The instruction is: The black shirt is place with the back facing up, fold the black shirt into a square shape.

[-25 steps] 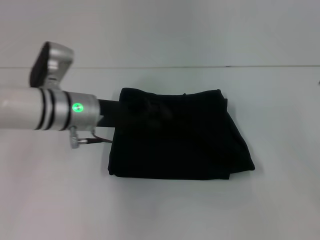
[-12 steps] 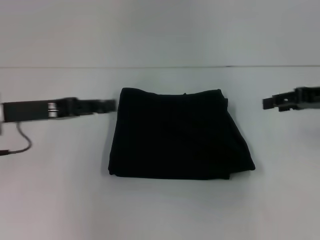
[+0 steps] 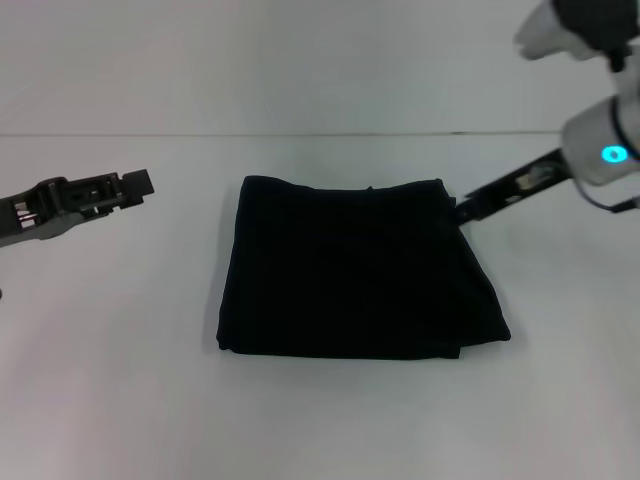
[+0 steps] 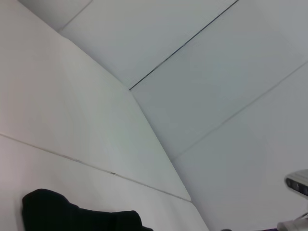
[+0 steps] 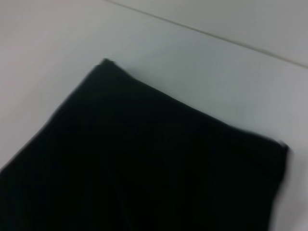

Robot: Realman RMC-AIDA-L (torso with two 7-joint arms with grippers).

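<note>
White tabletop (image 3: 120,400) fills the head view, crossed by a thin seam toward twelve o'clock. At the centre lies the black shirt (image 3: 355,270), folded into a compact, roughly square block with its edges lying flat on the surface; no lettering shows on the upturned side. At nine o'clock the left gripper (image 3: 135,185) hovers well apart from the shirt's left edge, its dark fingers pointing toward the cloth; it carries nothing, though whether its fingers are parted or closed cannot be told. From two o'clock the right arm (image 3: 605,150), with a blue light on its silver joint, slants down so that the right gripper (image 3: 462,212) sits right at the shirt's far right corner; whether it is pinching the fabric or only touching it cannot be told. Left wrist view looks mostly at the pale wall and its panel seams, with a dark rounded bit of the shirt (image 4: 72,214) low in the picture resting on the table. Right wrist view looks down on the folded shirt (image 5: 144,168), its smooth top layer and one sharp corner lying against the white table (image 5: 57,57), with no fingers in sight.
</note>
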